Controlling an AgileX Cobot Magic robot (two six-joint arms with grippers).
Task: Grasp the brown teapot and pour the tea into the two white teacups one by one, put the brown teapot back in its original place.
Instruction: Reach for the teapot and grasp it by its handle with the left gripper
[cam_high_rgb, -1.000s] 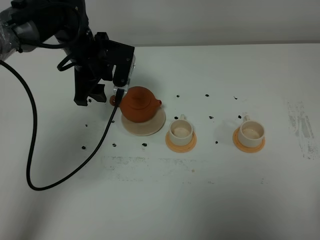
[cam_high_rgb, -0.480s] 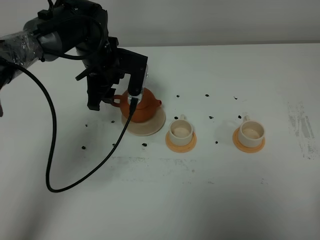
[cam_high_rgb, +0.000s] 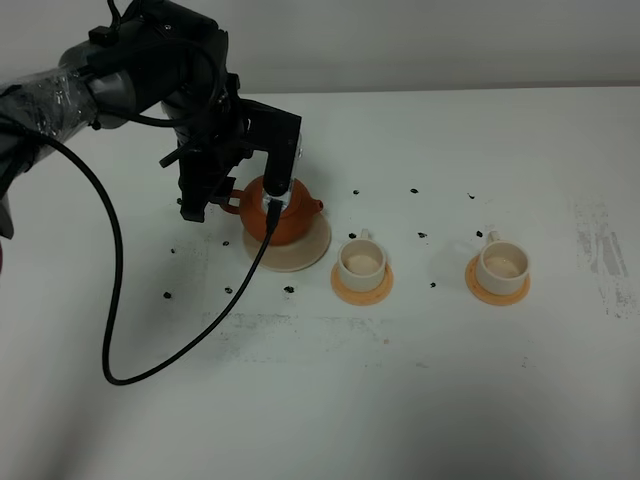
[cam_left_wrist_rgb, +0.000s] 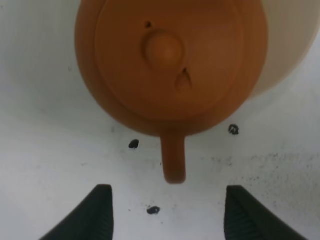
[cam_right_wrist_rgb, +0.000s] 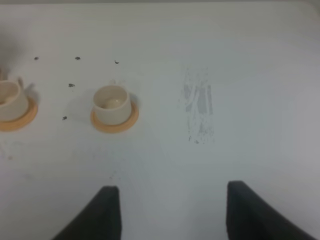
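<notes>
Since a second ago the left arm has swung to the right. Its wrist now hangs over the teapot (cam_high_rgb: 296, 216) and hides part of the lid in the high view. Teapot, cups and saucer have not shifted.

Near edge: bare white bench (cam_high_rgb: 400, 420). A loop of black cable (cam_high_rgb: 108, 330) trails from the arm across it. A faint grey scuff band (cam_high_rgb: 300, 330) lies just this side of the crockery.

Middle row, left to right:
- Teapot seated on a pale saucer (cam_high_rgb: 300, 258), spout toward the cups.
- Left cup (cam_high_rgb: 361, 261) on an orange coaster (cam_high_rgb: 361, 294), just beside the saucer.
- Right cup (cam_high_rgb: 502, 263) on its own coaster (cam_high_rgb: 497, 297), well apart from the first.
- Both cups upright, small handles to the far side.

Left gripper (cam_left_wrist_rgb: 168, 192): fingers spread wide, nothing held. In its wrist view the teapot handle (cam_left_wrist_rgb: 173, 160) points into the gap. The handle's end is close to the line of the fingertips and touches neither. Only bench and a few black specks (cam_left_wrist_rgb: 133, 144) lie around it.

Right gripper (cam_right_wrist_rgb: 172, 187): fingers wide apart, empty, over bare bench well clear of the right cup.

Surface: white, with black specks scattered around the crockery and a grey smudge (cam_high_rgb: 600, 260) toward the right. Beyond the far edge, a plain pale wall (cam_high_rgb: 450, 40).
</notes>
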